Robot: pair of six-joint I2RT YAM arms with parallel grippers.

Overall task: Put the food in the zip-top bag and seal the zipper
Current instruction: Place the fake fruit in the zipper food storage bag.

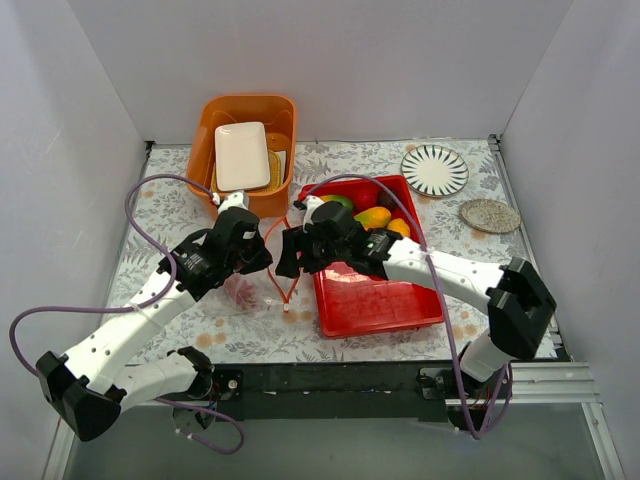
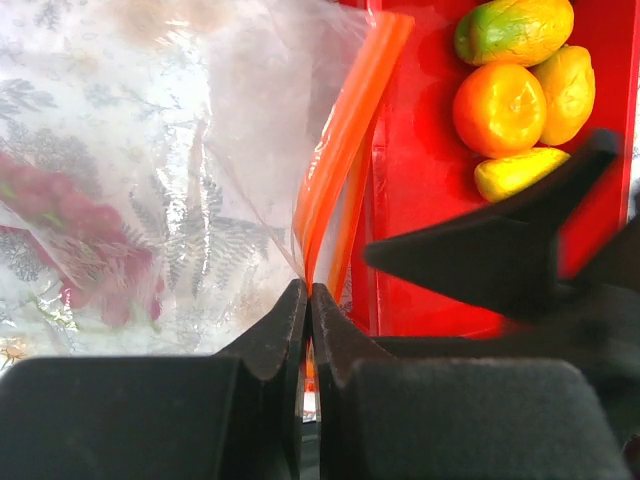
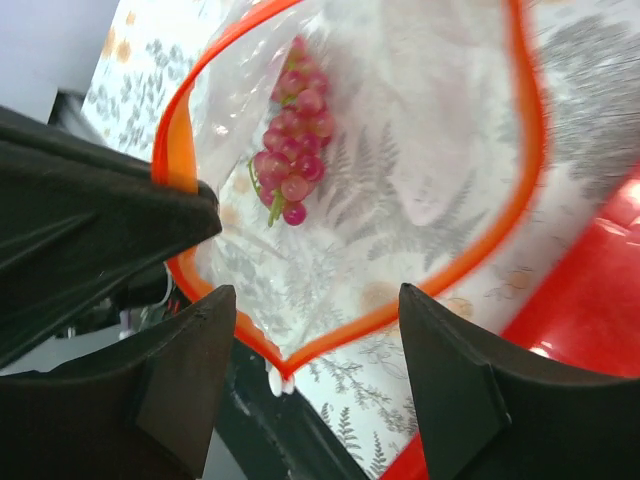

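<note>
The zip-top bag (image 1: 250, 292) lies on the floral cloth left of the red tray (image 1: 385, 305), its mouth held wide. My left gripper (image 2: 308, 290) is shut on the orange-red zipper (image 2: 345, 130) at the bag's rim. My right gripper (image 3: 315, 295) hovers open over the mouth with nothing between its fingers. A pink grape bunch (image 3: 295, 125) lies inside the bag. The zipper's white end (image 3: 280, 380) shows at the corner below. A mango (image 2: 515, 28), an orange (image 2: 498, 108) and yellow pieces (image 2: 520, 170) sit in the tray's far end.
An orange bin (image 1: 245, 115) holding a white dish stands at the back left. A striped plate (image 1: 434, 169) and a grey round coaster (image 1: 489, 215) lie at the back right. White walls enclose the table.
</note>
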